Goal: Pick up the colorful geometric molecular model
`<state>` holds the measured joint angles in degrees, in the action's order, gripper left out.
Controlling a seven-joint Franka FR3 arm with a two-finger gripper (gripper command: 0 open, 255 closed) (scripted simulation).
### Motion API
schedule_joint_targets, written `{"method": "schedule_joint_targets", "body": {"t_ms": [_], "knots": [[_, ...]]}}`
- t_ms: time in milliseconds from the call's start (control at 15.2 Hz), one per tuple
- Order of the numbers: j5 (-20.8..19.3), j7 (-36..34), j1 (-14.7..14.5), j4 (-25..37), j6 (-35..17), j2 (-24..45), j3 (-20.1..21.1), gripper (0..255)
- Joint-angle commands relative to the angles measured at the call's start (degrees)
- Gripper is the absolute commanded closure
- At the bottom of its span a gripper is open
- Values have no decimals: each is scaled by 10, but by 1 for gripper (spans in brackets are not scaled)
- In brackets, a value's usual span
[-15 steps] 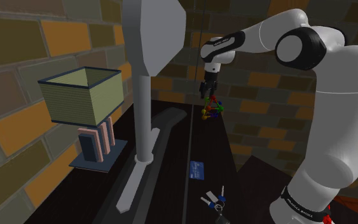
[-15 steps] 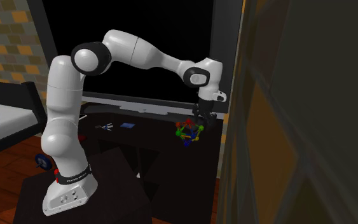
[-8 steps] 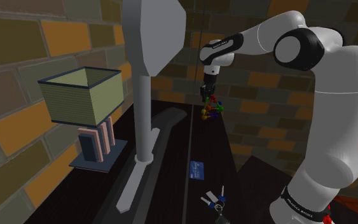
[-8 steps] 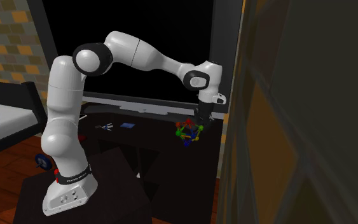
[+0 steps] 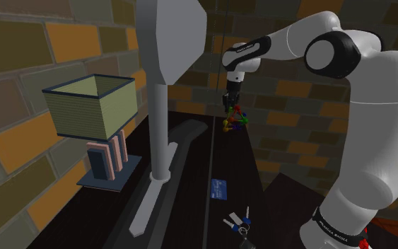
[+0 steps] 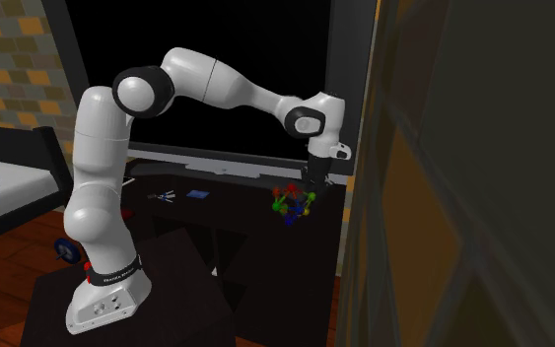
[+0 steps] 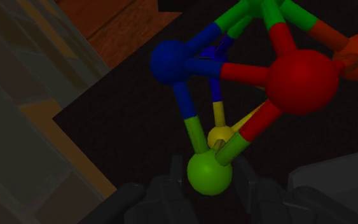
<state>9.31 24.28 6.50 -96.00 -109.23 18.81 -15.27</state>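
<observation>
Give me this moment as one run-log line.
phase: grasp | gripper: shut on molecular model | contact: green ball between fingers

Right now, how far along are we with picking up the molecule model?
Reaching looks done: the gripper is at the top of the model on the dark table. In hand: the grasp, with the fingers close against its green ball, seemingly clasping it. Left: the lift; I cannot tell whether the model is clear of the table.
</observation>
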Motion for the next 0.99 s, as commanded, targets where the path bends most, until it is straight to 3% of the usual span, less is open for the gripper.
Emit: {"method": "schedule_joint_targets", "body": {"t_ms": [0, 924], "knots": [[-2, -1, 0, 7, 12, -5, -1, 255], [-9, -11, 2, 81, 99, -20, -3, 255]]}}
